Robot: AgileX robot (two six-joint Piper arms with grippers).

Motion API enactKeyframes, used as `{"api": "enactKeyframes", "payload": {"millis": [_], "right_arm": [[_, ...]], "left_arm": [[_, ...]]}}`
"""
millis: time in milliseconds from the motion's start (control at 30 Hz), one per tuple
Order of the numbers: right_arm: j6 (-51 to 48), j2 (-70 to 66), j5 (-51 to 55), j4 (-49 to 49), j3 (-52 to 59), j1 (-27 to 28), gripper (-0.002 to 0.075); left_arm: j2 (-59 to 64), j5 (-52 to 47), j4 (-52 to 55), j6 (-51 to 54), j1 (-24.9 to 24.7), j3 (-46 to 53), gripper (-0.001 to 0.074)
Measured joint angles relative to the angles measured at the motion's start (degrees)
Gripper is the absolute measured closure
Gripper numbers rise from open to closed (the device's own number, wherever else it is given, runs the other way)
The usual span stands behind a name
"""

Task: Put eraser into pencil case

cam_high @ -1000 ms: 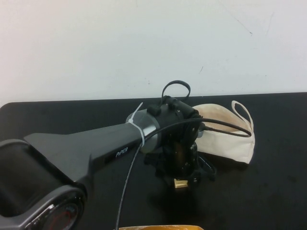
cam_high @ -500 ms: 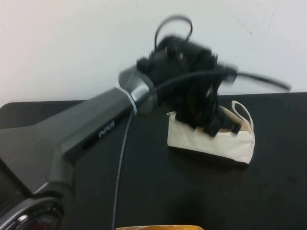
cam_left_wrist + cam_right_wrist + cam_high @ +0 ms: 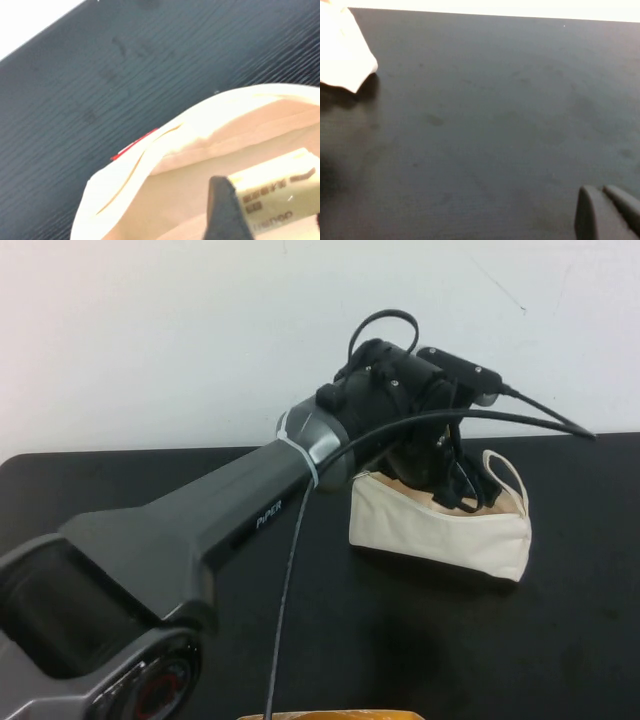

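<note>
The cream-white pencil case (image 3: 440, 525) lies on the black table at the right, its mouth open upward and its wrist loop (image 3: 505, 472) at the right end. My left gripper (image 3: 462, 492) hangs right over that open mouth. In the left wrist view my left gripper (image 3: 270, 202) is opening around the eraser (image 3: 275, 190), a yellowish block with a pale label and dark print, just above the beige lining of the pencil case (image 3: 165, 175). My right gripper (image 3: 606, 199) is out of the high view; its fingers are together, low over bare table, empty.
The black table (image 3: 150, 490) ends at a white wall behind. An orange-yellow object (image 3: 335, 714) shows at the front edge. A corner of the pencil case (image 3: 342, 55) shows in the right wrist view. A black cable (image 3: 520, 418) loops off the left wrist.
My left arm has lifted from the table in front of the pencil case with the eraser and swung back and up, ending over the open mouth.
</note>
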State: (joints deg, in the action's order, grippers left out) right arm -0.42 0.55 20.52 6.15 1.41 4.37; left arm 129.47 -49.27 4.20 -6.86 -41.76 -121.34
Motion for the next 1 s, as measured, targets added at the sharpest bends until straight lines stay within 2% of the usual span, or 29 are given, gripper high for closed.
{"api": "enactKeyframes", "payload": {"millis": [133,200,267,433,500,600,800,1000], "right_arm": [[0.0,0.0,0.0,0.0,0.0,0.0,0.0727],[0.0,0.0,0.0,0.0,0.0,0.0,0.0727],[0.0,0.0,0.0,0.0,0.0,0.0,0.0727],[0.0,0.0,0.0,0.0,0.0,0.0,0.0727],[0.0,0.0,0.0,0.0,0.0,0.0,0.0727],[0.0,0.0,0.0,0.0,0.0,0.0,0.0727],[0.0,0.0,0.0,0.0,0.0,0.0,0.0727],[0.0,0.0,0.0,0.0,0.0,0.0,0.0727]], "left_arm": [[-0.3,-0.3,2.8,-0.5,0.2,0.0,0.0224],[-1.4,-1.6,5.1,-0.8,0.2,0.0,0.0211],[-3.6,-4.2,7.7,-1.7,0.3,0.0,0.0266],[-12.2,-10.0,9.3,-2.1,0.4,0.4,0.0608],[-16.2,-11.0,9.2,-1.7,0.0,1.9,0.0676],[-23.0,-11.3,9.2,-0.9,-1.5,5.7,0.0719],[-35.5,-7.0,9.3,-1.6,-6.9,18.3,0.0734],[-50.0,-2.9,13.7,-11.8,-10.8,34.3,0.0735]]}}
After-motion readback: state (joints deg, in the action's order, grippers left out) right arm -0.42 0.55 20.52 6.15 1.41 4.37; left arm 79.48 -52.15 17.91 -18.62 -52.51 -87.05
